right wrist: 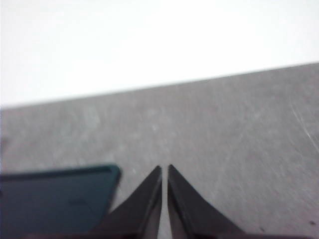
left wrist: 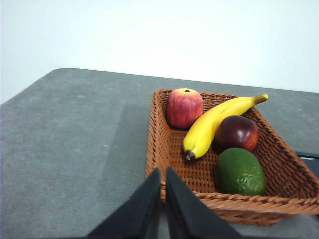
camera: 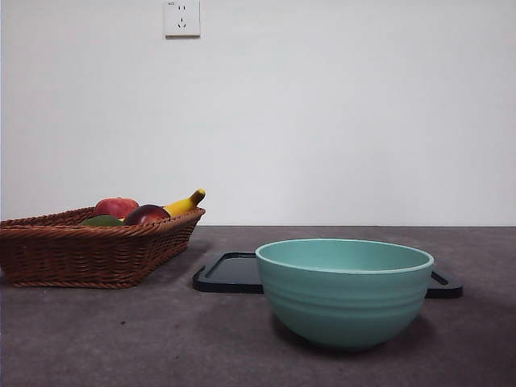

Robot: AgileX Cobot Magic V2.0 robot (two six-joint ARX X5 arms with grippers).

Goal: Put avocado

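The avocado point(left wrist: 240, 172) is dull olive green and lies in a brown wicker basket point(left wrist: 158, 127), at the corner closest to my left gripper's side. In the front view only a green sliver of the avocado point(camera: 102, 220) peeks over the basket point(camera: 89, 251) rim. My left gripper point(left wrist: 163, 172) is shut, empty, hovering just short of the basket's near rim, apart from the fruit. My right gripper point(right wrist: 165, 169) is shut and empty over bare grey table, beside a corner of the black tray point(right wrist: 55, 199). Neither arm shows in the front view.
The basket also holds a red apple point(left wrist: 184, 107), a banana point(left wrist: 215, 124) and a dark red-purple fruit point(left wrist: 237, 132). A teal bowl point(camera: 344, 290) stands front and centre, with the flat black tray point(camera: 230, 272) behind it. A wall socket point(camera: 181, 18) is on the white wall.
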